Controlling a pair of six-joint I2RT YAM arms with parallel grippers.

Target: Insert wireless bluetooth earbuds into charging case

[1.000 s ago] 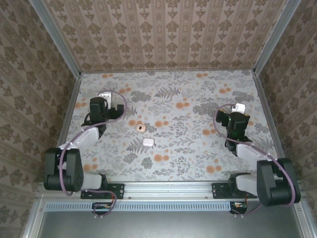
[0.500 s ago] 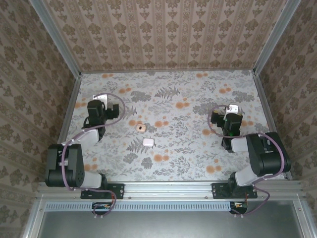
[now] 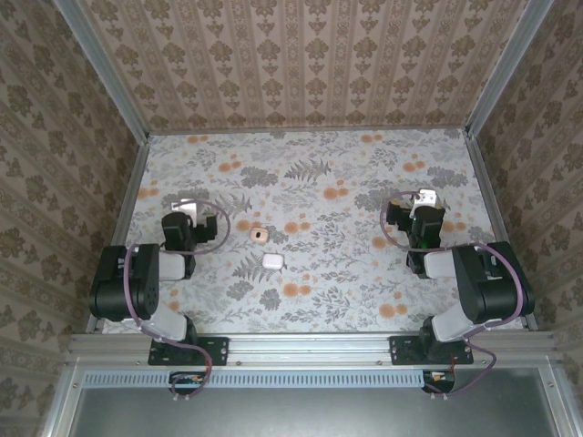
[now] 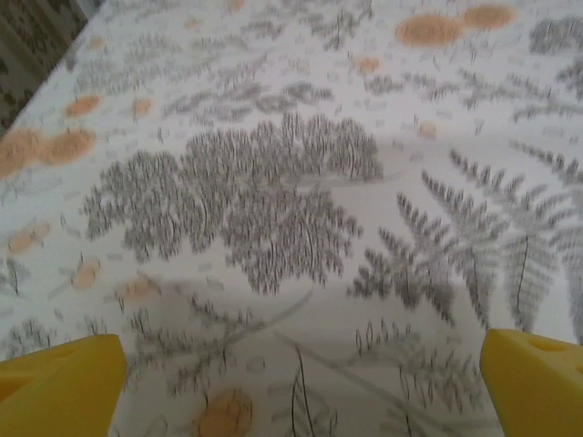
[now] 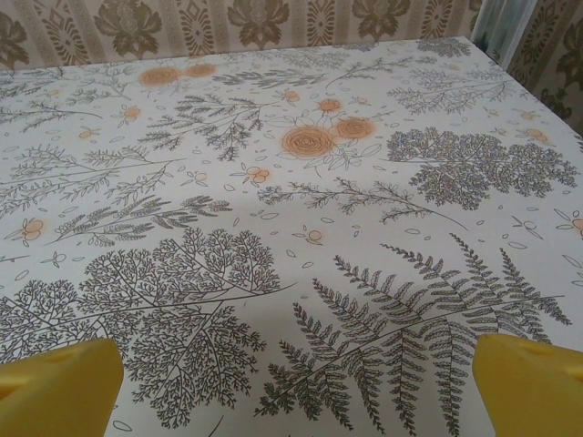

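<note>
Near middle of table: ring piece; charging case just beside it, at 5 o'clock.

- Top cam looking down from behind arm bases over whole table.
- Wrist cams skimming close over same table, right one facing back wall.

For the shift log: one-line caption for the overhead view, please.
Left gripper and right gripper open and empty at the table's sides; white case and tan ring lie apart between them.
</note>
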